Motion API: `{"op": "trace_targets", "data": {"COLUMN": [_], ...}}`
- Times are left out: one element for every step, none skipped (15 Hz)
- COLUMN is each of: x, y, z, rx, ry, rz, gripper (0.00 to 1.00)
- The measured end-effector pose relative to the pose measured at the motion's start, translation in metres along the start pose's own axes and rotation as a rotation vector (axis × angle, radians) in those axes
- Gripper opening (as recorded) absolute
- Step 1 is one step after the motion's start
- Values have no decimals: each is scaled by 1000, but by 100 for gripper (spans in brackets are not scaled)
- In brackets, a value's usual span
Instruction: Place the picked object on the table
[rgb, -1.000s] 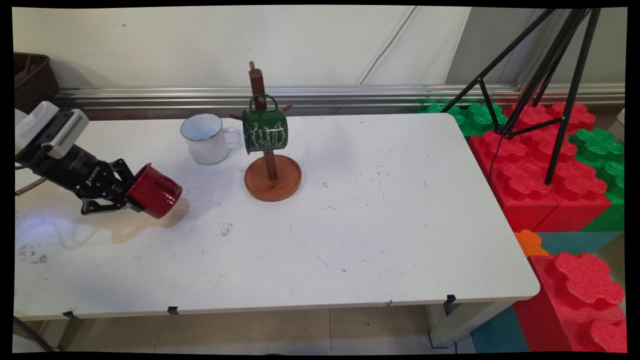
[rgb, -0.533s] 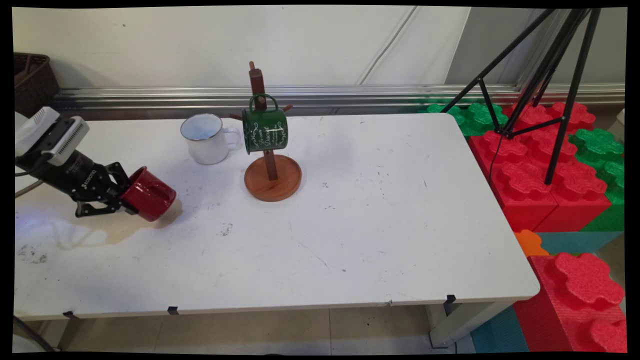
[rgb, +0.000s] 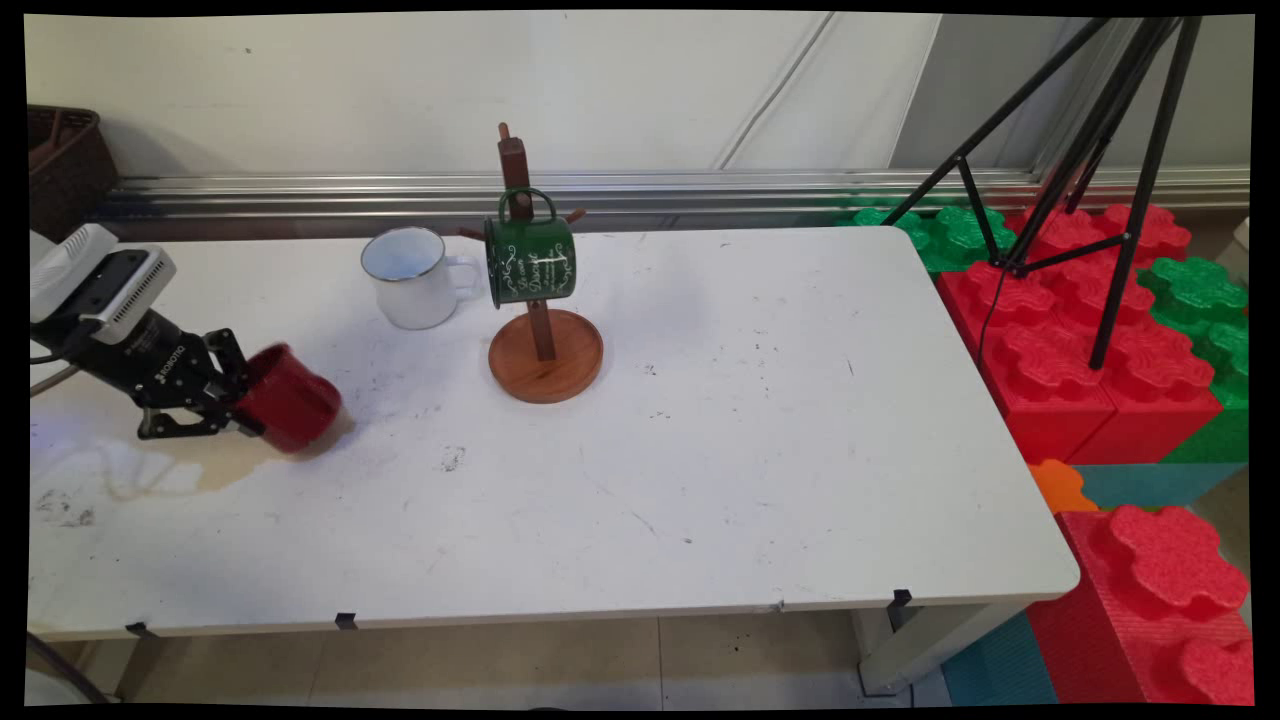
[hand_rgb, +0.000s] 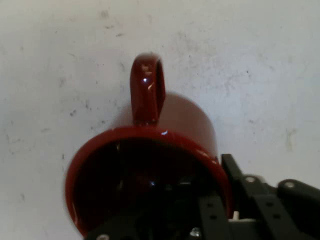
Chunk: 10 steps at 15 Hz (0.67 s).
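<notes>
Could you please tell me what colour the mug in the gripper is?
The mug is dark red, inside and out; the hand view shows it best.

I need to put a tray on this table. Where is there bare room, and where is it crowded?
Bare: the table's whole right half and near strip, right of the wooden mug stand. Crowded: far left, where the white mug, the stand's green mug and the tool gripping the red mug sit.

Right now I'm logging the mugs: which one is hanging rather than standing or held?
The green mug: it hangs by its handle on the wooden stand. The white mug stands on the table; the gripper holds the red mug.
</notes>
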Motion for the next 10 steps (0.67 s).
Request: {"op": "trace_targets", "data": {"x": [0,0,-1,-1,-1,-1,-1,-1,-1,-2], "y": [0,0,0,0,-1,-1,-1,-1,-1,-1], "z": [0,0,0,0,0,0,0,0,-1,-1], "rx": [1,0,1,2,4,4,5,6,7,7], "ry": [-3,-5,-8,-10,-12,-13,-14,-14,-15,-15], "rz": [3,6,10,13,15,17,18,19,19,20], "gripper": [100,100,100,100,100,100,100,100,100,100]}}
